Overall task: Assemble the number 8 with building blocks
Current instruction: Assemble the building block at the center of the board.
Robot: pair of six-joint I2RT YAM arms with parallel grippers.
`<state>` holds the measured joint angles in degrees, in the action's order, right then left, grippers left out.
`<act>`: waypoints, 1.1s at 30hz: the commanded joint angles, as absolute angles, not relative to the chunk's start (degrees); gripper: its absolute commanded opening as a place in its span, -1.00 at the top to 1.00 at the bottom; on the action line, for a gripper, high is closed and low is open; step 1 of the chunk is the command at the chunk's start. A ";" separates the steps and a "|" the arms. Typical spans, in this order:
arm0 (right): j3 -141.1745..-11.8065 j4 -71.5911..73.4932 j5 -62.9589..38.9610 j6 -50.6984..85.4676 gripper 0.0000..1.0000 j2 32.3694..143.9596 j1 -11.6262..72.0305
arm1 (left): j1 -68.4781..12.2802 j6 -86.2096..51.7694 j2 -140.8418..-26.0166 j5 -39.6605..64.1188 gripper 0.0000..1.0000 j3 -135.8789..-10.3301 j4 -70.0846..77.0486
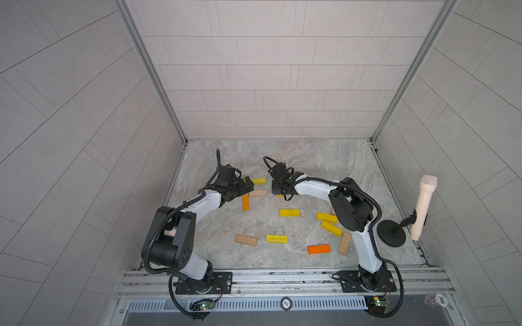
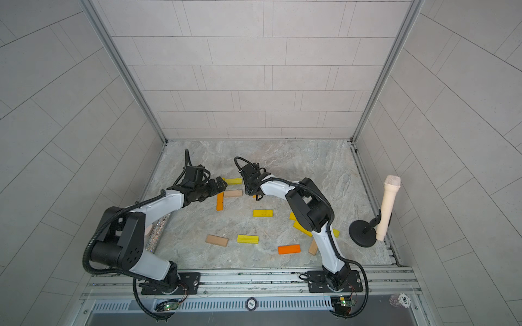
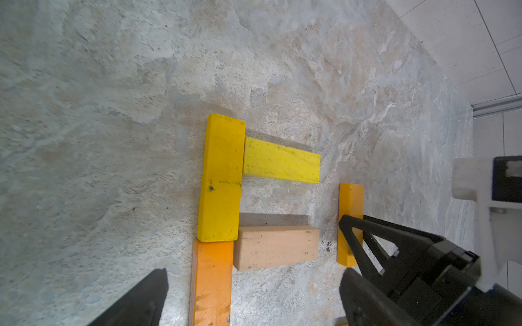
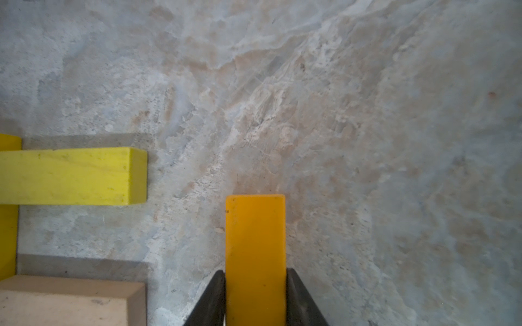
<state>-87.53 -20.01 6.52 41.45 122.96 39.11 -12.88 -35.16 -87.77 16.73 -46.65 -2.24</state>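
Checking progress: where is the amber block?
In the right wrist view, the amber block sits clamped in the right tool, just off the free ends of the yellow bar and tan bar.

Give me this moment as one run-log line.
right gripper: shut on amber block, clear of laid bars | left gripper: open, empty | laid: yellow side bar, yellow top bar, tan middle bar, orange lower bar

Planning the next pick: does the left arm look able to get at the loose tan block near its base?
Probably yes. The tan block lies flat in the open, apart from the nearest yellow block, nothing on it. The left hand is open and empty, though the arm must fold back.
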 commanded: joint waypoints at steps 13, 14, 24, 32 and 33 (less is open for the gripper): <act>-91.55 -19.94 4.30 47.55 0.34 126.63 39.78 | -12.51 -36.66 -88.29 17.58 -1.00 -45.89 0.47; -91.78 -19.98 4.09 47.55 0.34 126.78 39.76 | -12.48 -36.65 -88.15 17.47 -1.00 -45.93 0.44; -93.06 -19.19 2.73 48.40 0.34 128.01 40.28 | -12.32 -36.54 -88.41 17.77 -1.00 -45.93 0.59; -93.60 -18.63 2.02 48.78 0.34 128.67 40.65 | -12.38 -36.47 -88.42 17.82 -1.00 -45.70 0.70; -93.67 -18.72 1.97 48.78 0.34 128.76 40.74 | -12.39 -36.45 -88.42 17.82 -1.00 -45.69 0.69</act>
<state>-93.30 -17.76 2.33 47.27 127.00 39.99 -12.64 -36.18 -87.79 17.89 -46.37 -0.19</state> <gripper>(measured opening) 0.333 0.998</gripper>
